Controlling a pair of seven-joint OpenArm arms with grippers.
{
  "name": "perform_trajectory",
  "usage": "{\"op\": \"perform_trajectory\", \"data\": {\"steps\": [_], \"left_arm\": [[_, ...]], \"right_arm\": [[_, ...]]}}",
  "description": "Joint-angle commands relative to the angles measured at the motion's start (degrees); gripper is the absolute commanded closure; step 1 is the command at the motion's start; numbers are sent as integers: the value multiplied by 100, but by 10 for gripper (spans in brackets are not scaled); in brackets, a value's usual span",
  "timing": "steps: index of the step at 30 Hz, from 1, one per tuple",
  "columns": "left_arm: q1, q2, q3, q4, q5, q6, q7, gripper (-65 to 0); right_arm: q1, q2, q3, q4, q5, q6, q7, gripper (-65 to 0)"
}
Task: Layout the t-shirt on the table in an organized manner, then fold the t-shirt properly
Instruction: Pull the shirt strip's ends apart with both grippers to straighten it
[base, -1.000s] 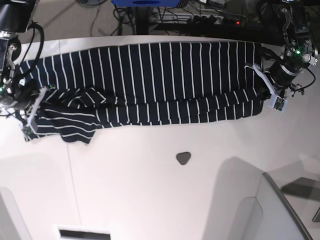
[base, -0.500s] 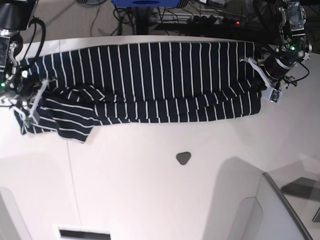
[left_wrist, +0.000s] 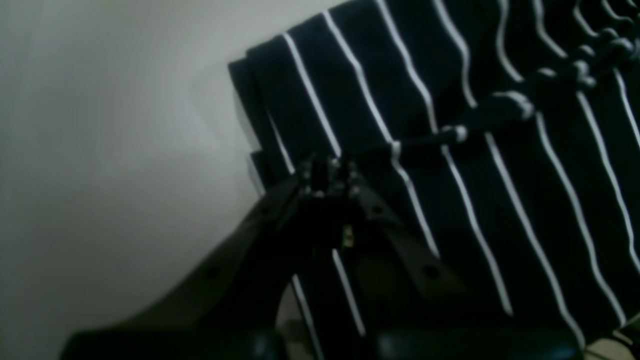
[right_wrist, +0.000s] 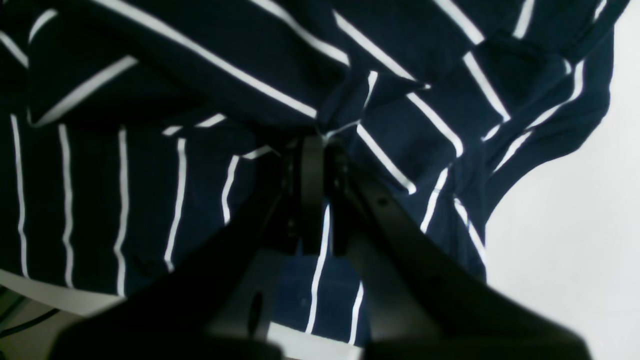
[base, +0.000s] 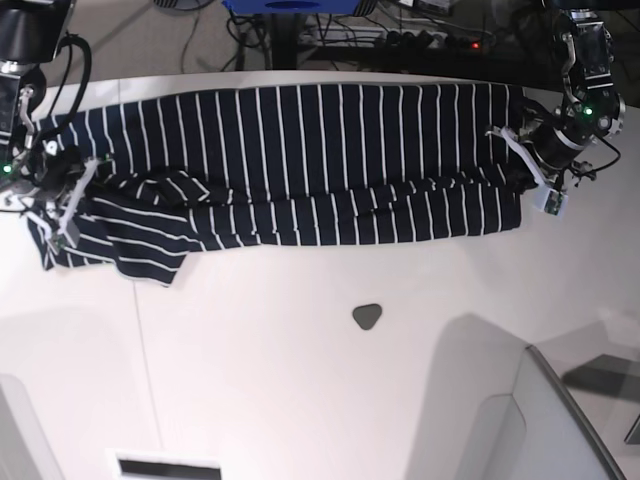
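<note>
right claw (base: 62, 200): mine, at the left edge of the base view, jaws pinched together on a bunched fold of the t-shirt (base: 290, 160); the right wrist view shows cloth gathered right at the tips (right_wrist: 312, 150)
cloth under right claw: rumpled, one flap doubled over itself and drooping toward the lower left of the frame
t-shirt: on the table (base: 300, 380), a wide band across the upper half of the base view, long axis running left to right, from one claw to the other
stripes: upright across the flat middle, slanted and wavy near both ends
dark grey piece (base: 367, 316): below the shirt's lower hem, centre of the frame, well apart from the cloth and from both claws
left claw (base: 530, 170): at the right edge of the base view, jaws closed on the shirt's end; in the left wrist view the tips (left_wrist: 330, 175) bite the layered edge near its corner
what the next move turns on, as I judge it: each claw holds one end of the long axis, so the cloth lies inward from both; pulling apart along that axis should flatten it, and my right claw sits nearer the worst wrinkles
</note>
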Motion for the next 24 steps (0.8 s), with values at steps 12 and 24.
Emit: {"op": "perform_trajectory", "data": {"steps": [12, 24], "left_arm": [[-148, -121, -24, -718, 734, 16, -624, 0], [-412, -6, -24, -718, 945, 16, -580, 0]], "right_arm": [[80, 101, 17, 71, 13, 3, 67, 0], [62, 101, 26, 71, 13, 3, 67, -6]]}}
